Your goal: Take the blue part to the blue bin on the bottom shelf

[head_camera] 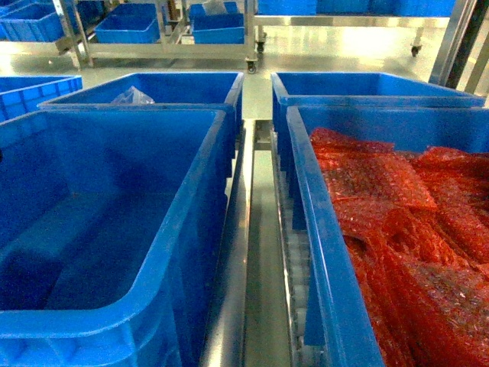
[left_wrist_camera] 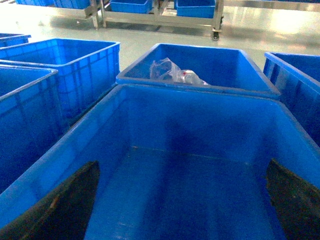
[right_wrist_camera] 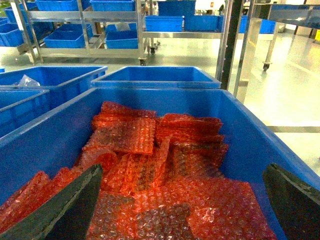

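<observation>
The left gripper (left_wrist_camera: 182, 200) hangs above the inside of the near-left blue bin (head_camera: 114, 222). Its two dark fingers (left_wrist_camera: 65, 207) stand wide apart at the lower corners of the left wrist view, and nothing is between them. The bin floor seen between them is bare blue plastic.

The right gripper (right_wrist_camera: 182, 205) hangs above the near-right crate (head_camera: 321, 252). Its two fingers (right_wrist_camera: 70, 210) are likewise spread wide and hold nothing. That crate is filled with overlapping red bubble-wrap bags (right_wrist_camera: 165, 165); the exact count cannot be told.

The blue part cannot be made out in any of the three views, so its location cannot be told.

The head view shows four large crates in a two-by-two block: two near, two far. The far-left crate (left_wrist_camera: 200, 65) holds one crumpled clear plastic bag (left_wrist_camera: 172, 72). The far-right crate (right_wrist_camera: 155, 76) shows only blue walls. A fifth crate (head_camera: 34, 92) is partly visible at the left edge.

Between the left and right crate columns runs a steel rail (head_camera: 260, 252) with white rollers (head_camera: 294, 267) beside it.

Across the glossy floor (head_camera: 344, 53) stand steel racks (right_wrist_camera: 90, 25) loaded with further blue crates.
</observation>
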Available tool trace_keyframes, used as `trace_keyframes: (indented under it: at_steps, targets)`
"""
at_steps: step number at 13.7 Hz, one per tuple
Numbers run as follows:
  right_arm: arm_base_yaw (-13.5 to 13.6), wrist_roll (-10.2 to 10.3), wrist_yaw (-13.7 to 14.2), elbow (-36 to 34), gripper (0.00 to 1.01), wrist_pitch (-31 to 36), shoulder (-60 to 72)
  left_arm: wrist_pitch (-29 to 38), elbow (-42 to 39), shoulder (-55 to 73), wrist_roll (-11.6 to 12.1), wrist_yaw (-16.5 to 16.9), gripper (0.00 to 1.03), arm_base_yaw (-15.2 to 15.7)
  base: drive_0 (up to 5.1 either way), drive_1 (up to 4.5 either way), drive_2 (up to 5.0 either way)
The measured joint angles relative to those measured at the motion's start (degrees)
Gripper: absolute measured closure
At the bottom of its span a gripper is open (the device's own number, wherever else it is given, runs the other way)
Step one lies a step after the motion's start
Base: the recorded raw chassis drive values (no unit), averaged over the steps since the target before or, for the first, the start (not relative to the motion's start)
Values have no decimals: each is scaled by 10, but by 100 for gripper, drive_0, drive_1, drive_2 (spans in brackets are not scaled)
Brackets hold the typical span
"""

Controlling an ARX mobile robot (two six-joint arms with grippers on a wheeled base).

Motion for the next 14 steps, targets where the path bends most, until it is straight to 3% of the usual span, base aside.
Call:
trace_keyframes:
  at_steps: [2, 3, 4, 5, 7, 11, 13, 14]
  targets:
    - [0, 0, 0, 0, 3, 0, 0, 0, 0, 0, 0, 0, 5, 0, 0, 0, 0]
    - [0, 0, 0, 0, 3, 0, 0, 71, -15, 4, 11, 54, 13, 16, 0, 0, 0]
    - [0, 0, 0, 0, 3, 0, 0, 110, -47, -21, 27, 112, 27, 36, 0, 0, 0]
    - [0, 0, 0, 0, 3, 0, 0, 103, -79, -54, 35, 137, 41, 50, 0, 0, 0]
    - [0, 0, 0, 0, 3, 0, 0, 85, -112, -99, 37, 159, 67, 71, 0, 0, 0]
    - [0, 0, 0, 0, 3, 0, 0, 75, -128, -130, 37, 168, 81, 80, 0, 0, 0]
    - [0, 0, 0, 0, 3, 0, 0, 49, -148, -172, 37, 182, 101, 94, 0, 0, 0]
    - [0, 0, 0, 0, 3, 0, 0, 36, -157, -195, 38, 192, 101, 101, 0, 0, 0]
